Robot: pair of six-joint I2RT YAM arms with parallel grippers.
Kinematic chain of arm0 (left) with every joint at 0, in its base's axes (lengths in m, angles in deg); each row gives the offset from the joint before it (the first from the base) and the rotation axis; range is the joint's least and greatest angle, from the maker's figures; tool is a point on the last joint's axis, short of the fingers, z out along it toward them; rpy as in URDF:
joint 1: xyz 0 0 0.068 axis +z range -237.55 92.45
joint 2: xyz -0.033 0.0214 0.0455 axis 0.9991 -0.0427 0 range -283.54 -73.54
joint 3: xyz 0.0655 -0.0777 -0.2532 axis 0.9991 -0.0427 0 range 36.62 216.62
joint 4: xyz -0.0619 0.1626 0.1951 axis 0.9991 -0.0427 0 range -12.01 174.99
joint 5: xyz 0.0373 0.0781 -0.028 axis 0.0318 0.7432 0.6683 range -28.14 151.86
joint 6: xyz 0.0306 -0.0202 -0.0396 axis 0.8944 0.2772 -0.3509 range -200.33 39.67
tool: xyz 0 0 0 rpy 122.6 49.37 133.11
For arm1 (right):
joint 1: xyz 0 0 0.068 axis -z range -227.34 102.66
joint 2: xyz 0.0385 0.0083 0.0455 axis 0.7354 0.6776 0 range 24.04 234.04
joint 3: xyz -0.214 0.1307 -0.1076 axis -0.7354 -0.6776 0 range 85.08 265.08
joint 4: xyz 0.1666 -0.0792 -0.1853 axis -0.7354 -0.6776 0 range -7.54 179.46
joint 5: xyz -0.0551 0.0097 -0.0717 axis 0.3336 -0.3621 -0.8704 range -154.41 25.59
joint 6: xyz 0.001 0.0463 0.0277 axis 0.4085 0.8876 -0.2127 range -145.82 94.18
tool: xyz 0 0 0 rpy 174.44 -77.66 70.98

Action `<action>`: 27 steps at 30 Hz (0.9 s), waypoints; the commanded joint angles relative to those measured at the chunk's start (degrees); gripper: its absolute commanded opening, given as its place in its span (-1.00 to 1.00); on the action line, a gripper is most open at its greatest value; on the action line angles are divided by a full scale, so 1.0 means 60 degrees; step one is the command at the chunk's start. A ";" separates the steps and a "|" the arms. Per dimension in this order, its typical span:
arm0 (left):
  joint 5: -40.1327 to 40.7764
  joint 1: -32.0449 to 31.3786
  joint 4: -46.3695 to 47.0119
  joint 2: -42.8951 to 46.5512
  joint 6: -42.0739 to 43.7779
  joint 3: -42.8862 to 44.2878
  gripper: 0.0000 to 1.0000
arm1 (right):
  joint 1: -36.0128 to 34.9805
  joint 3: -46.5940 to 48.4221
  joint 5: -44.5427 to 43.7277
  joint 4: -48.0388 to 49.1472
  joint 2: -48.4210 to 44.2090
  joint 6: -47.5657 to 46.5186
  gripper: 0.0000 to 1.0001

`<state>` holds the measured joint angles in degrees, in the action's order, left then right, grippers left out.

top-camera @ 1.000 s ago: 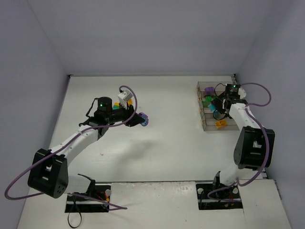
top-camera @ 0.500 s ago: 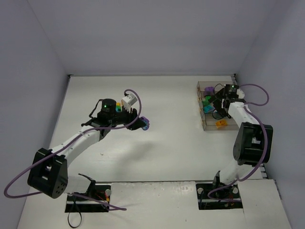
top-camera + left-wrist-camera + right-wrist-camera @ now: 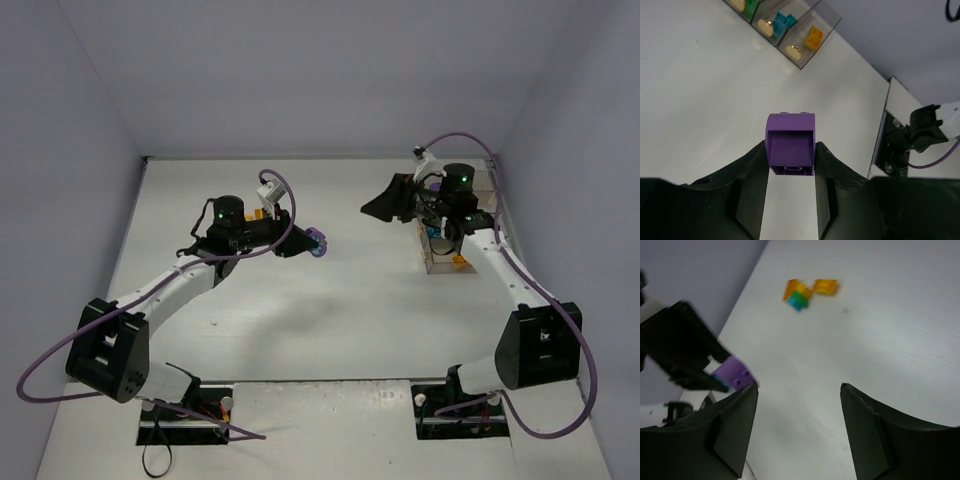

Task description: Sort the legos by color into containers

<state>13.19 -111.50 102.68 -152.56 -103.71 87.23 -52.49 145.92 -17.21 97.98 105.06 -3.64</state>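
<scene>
Lifted out of the containers [image 3: 432,262], where it was dipped a second ago, the right claw [image 3: 797,407] now hangs just to the left of them. It is released, its fingers [image 3: 735,430] partly open with nothing between them. The left claw [image 3: 790,159] has edged nearer the containers and is clenched on a purple brick [image 3: 790,144], pinched by its sides above the tabletop [image 3: 705,90]. That brick is well to the left of the row, beyond the right claw. Inside the containers, an orange brick [image 3: 813,37] sits in the end compartment. A teal brick [image 3: 784,21] is in the next one, and a green brick [image 3: 750,5] in the one after. Loose orange and teal bricks [image 3: 800,294] lie clustered on the tabletop farther left of the containers, past the left claw.
</scene>
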 commanded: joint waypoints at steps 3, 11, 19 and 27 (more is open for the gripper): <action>-0.1015 0.0021 0.2981 -0.0262 -0.1815 0.0515 -1.00 | -0.1148 -0.0076 0.2912 0.1818 -0.0187 -0.0546 0.26; -0.0591 0.0006 0.4359 -0.0408 -0.3398 0.0735 -1.00 | -0.1881 0.0231 0.3559 0.1818 0.0018 -0.0971 0.10; -0.0327 -0.0140 0.5342 -0.0453 -0.4175 0.0574 -1.00 | -0.2496 0.0553 0.3413 0.1760 0.0487 -0.1059 0.10; -0.0532 -0.0287 0.5342 -0.0555 -0.4131 0.0618 -1.00 | -0.2658 0.0788 0.3354 0.1789 0.0648 -0.1044 0.08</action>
<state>11.05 -112.85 128.60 -156.43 -127.75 88.10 -68.03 147.06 1.63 104.27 109.25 -9.37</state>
